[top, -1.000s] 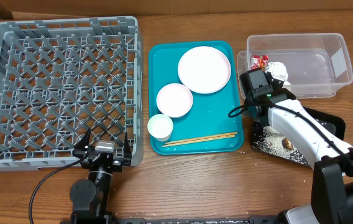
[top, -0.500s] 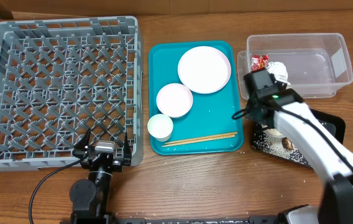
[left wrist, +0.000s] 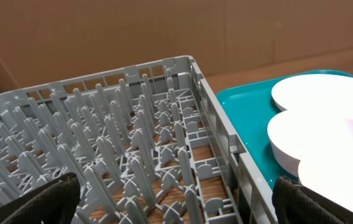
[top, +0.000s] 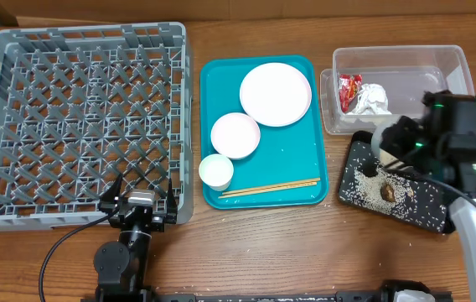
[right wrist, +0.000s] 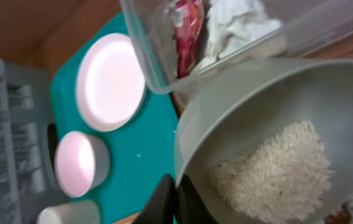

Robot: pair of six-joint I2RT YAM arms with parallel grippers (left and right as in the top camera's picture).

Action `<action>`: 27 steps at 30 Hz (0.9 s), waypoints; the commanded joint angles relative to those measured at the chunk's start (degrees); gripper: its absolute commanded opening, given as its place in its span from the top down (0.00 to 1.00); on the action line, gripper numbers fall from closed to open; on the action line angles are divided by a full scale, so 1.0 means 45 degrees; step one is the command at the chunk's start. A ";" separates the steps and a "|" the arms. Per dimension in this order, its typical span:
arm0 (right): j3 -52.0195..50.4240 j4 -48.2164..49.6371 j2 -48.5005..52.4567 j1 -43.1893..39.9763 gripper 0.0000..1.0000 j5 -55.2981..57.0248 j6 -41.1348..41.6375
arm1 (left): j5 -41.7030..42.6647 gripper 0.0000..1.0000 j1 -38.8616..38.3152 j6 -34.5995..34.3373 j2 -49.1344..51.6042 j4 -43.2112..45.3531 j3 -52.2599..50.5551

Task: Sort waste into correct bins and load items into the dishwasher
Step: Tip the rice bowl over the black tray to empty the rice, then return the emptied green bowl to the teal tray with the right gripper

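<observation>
White rice [right wrist: 276, 168] lay heaped in the low side of the tilted bowl [right wrist: 257, 93], at the lower right of the right-wrist frame. The right gripper [right wrist: 175, 198] was clamped on the bowl's rim alone, at the bottom edge. I judged that so thin a pinch could let the bowl twist or slip as it tipped, scattering grains onto the wood or the teal tray [top: 301, 159] instead of the black tray [top: 414, 197] at the overhead frame's lower right. Just beyond, the clear tub [top: 426, 84] holding the red wrapper [right wrist: 187, 25] and tissue [right wrist: 235, 22] sat very near the rim. A careless swing might knock it or spill rice in. Farthest off, at the left, stood the dish rack [top: 79, 117], with the left gripper [top: 142, 200] spread open and empty by its bottom edge.
</observation>
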 commanded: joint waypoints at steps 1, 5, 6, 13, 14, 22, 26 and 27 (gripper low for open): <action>-0.1015 0.0340 -0.0121 -0.1846 0.96 -0.5484 -0.2710 | -0.0083 0.00 0.0078 0.0185 -0.0107 -0.0010 -0.0053; -0.2521 0.0996 0.0117 -0.4381 0.96 -1.0025 -0.4721 | -0.0083 0.00 0.0078 0.0185 -0.0107 -0.0010 -0.0053; -0.2798 0.1205 0.0199 -0.4721 0.96 -1.0744 -0.4920 | -0.0083 0.00 0.0078 0.0185 -0.0107 -0.0010 -0.0053; -0.5212 0.5192 0.2560 -0.6086 0.96 -1.5543 -0.4993 | -0.0087 0.00 0.0078 0.0185 -0.0107 -0.0010 -0.0053; -0.5212 0.5285 0.2987 -0.6086 0.96 -1.5606 -0.4988 | -0.0087 0.00 0.0078 0.0185 -0.0107 -0.0010 -0.0053; -0.5192 0.5401 0.3866 -0.6086 0.96 -1.5606 -0.4988 | -0.0083 0.00 0.0078 0.0185 -0.0107 -0.0010 -0.0053; -0.5192 0.5401 0.3866 -0.6086 0.96 -1.5606 -0.4988 | -0.0087 0.00 0.0078 0.0185 -0.0107 -0.0010 -0.0053; -0.5187 0.5396 0.3866 -0.6086 0.96 -1.5606 -0.4983 | -0.0087 0.00 0.0078 0.0185 -0.0107 -0.0010 -0.0053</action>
